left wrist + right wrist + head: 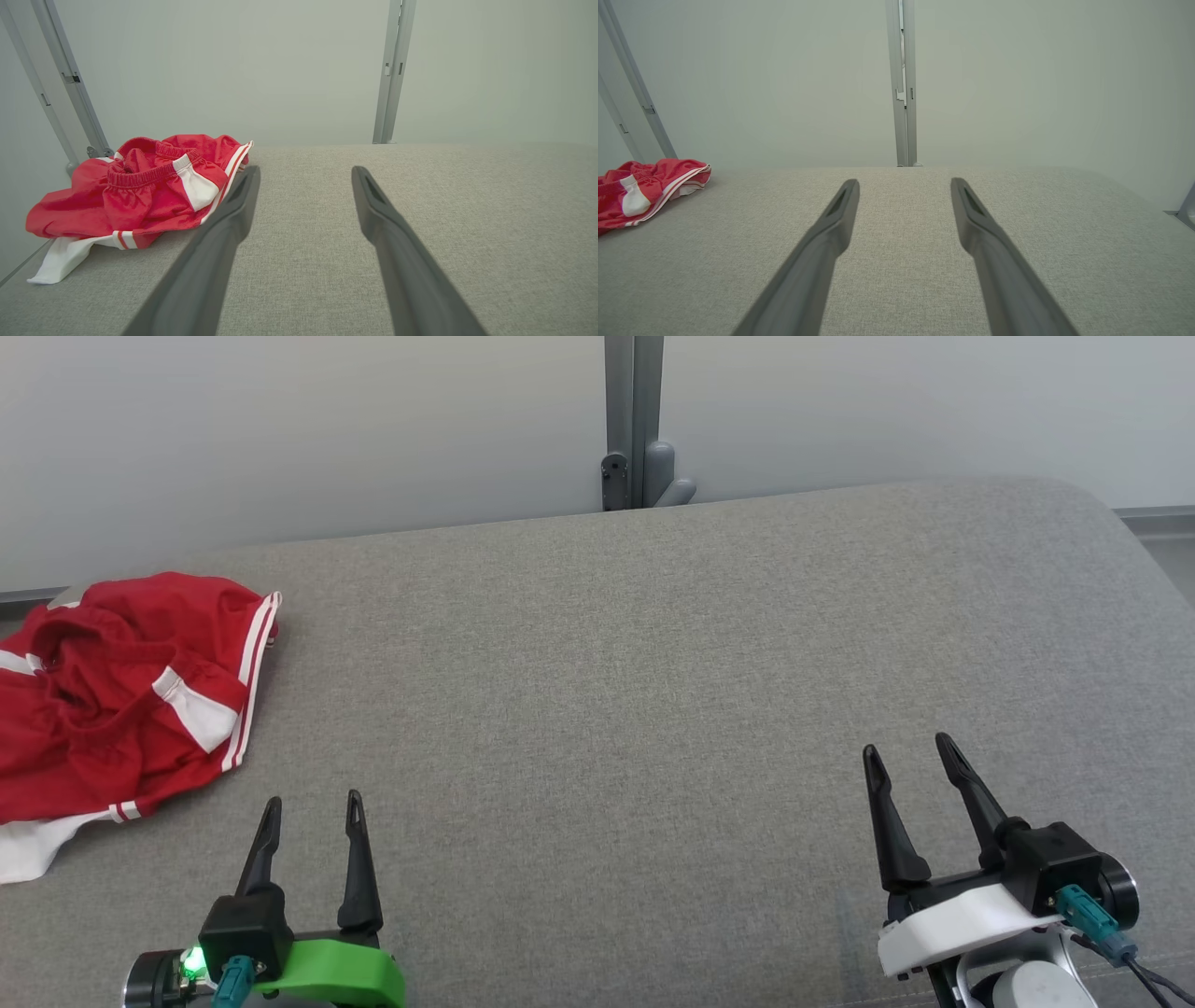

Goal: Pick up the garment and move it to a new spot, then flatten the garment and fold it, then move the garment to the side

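None of the task looks begun to us: the red shorts (121, 691) lie crumpled at the left edge of the grey cushion (653, 709), and our left gripper (314, 797) and right gripper (906, 743) hover wide open, empty, every step left.

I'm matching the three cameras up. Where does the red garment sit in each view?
Head view: garment at the left edge, middle height, lying crumpled.
Left wrist view: left of centre, middle height.
Right wrist view: far left edge, just below the middle.
Shared landmark: the grey post at the back wall.
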### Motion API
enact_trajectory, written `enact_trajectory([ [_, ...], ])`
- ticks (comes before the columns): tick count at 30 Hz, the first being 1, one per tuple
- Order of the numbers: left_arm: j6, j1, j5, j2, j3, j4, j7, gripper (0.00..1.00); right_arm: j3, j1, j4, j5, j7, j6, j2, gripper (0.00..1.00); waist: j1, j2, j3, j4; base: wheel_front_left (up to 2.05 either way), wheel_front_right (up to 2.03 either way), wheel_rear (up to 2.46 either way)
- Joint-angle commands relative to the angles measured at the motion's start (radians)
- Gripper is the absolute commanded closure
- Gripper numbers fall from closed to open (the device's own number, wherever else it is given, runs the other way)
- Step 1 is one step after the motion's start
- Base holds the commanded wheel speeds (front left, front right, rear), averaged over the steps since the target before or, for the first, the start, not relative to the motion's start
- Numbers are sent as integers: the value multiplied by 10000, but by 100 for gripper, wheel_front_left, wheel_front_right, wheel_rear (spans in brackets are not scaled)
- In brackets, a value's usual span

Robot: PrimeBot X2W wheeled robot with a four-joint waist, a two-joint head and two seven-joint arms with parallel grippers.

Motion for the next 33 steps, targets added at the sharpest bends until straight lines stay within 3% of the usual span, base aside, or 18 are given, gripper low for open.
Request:
enact_trajectory([
  [1,-39,82,-30,3,39,28,-8,0,-24,66,-21,-78,-46,2,-45,0,0,97,-2,1,0,0,0],
  [24,22,11,-62,1,-35,129,-8,0,-105,87,-34,-30,-46,2,-45,0,0,97,-26,75,0,0,0],
  [33,-5,-69,-1,2,0,144,-8,0,-172,108,-87,25,-42,2,-44,0,0,97,-36,480,0,0,0],
])
